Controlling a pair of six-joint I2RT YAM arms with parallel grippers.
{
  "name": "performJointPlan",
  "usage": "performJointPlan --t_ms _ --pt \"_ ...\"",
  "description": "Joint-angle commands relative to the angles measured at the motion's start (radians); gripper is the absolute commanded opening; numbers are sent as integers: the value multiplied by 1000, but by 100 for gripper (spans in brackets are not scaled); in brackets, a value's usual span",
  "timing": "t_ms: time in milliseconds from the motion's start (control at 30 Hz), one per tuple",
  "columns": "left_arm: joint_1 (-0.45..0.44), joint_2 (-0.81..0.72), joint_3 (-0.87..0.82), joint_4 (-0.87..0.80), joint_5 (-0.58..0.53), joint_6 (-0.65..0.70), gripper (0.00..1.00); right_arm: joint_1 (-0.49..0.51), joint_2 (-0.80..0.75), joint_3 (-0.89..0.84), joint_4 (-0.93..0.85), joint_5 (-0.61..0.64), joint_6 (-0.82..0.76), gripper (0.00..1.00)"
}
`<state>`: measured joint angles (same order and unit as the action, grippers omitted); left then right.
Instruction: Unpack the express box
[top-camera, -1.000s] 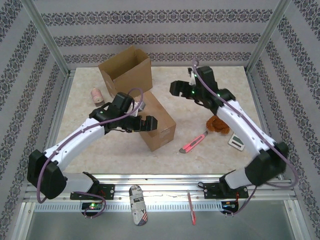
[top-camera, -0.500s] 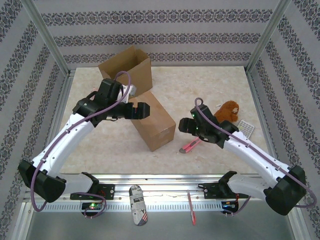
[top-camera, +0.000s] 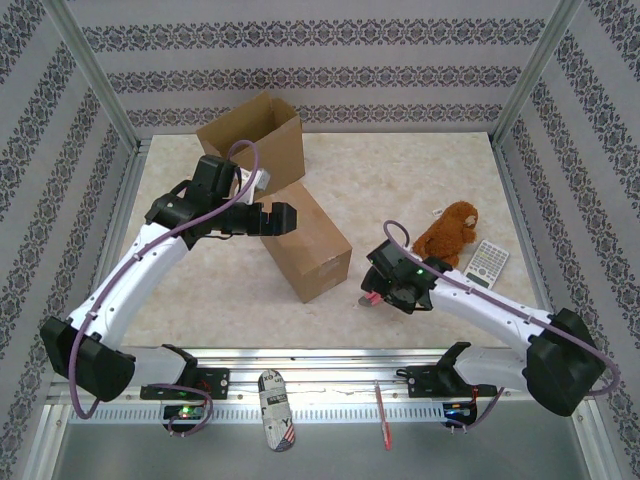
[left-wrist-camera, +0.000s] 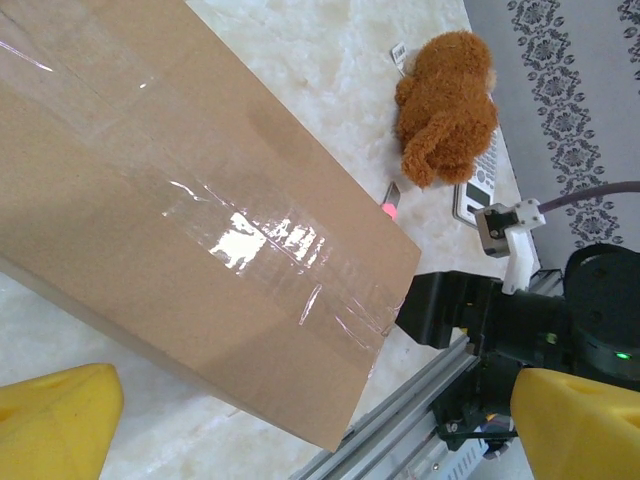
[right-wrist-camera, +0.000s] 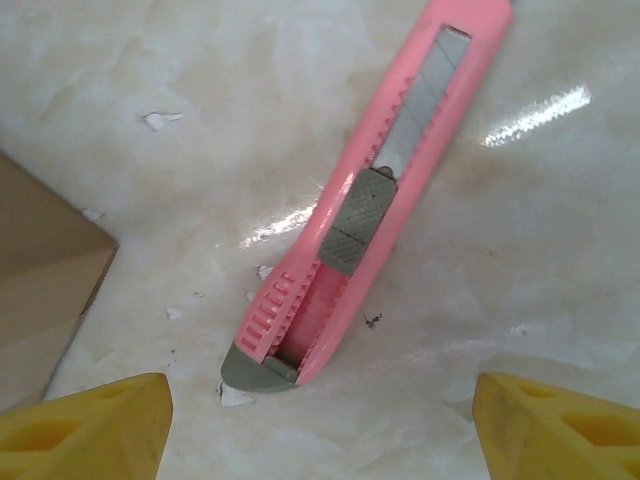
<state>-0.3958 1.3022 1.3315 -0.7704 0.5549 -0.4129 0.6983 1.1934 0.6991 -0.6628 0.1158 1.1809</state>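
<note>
Brown cardboard express box (top-camera: 315, 250), clear tape sealing it, left fingers (left-wrist-camera: 55, 420) spread, right fingers (right-wrist-camera: 85, 420) spread

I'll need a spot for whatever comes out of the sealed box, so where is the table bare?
Widest bare patch: back right, bordered by the open box, sealed box and plush toy. A smaller one front left, between sealed box and rail. Crowded front right: utility knife, calculator, right gripper.
</note>
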Motion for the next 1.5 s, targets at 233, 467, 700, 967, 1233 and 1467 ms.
performJointPlan --t_ms 233,467,700,967,1233,1467 --pt "27 17 -32 50 71 51 100 -30 164 37 29 -37 94 80" --pt "35 32 -28 44 71 65 100 -63 238 64 63 -57 67 79" --pt "38 53 -20 46 71 68 100 -75 288 77 82 -66 47 79" --pt "39 65 -28 49 77 68 100 -87 370 98 92 -67 16 67" --pt "40 57 -38 50 77 62 100 -86 387 74 135 -80 4 51" --pt "40 34 -48 50 77 44 100 -86 359 22 187 -83 -6 44"
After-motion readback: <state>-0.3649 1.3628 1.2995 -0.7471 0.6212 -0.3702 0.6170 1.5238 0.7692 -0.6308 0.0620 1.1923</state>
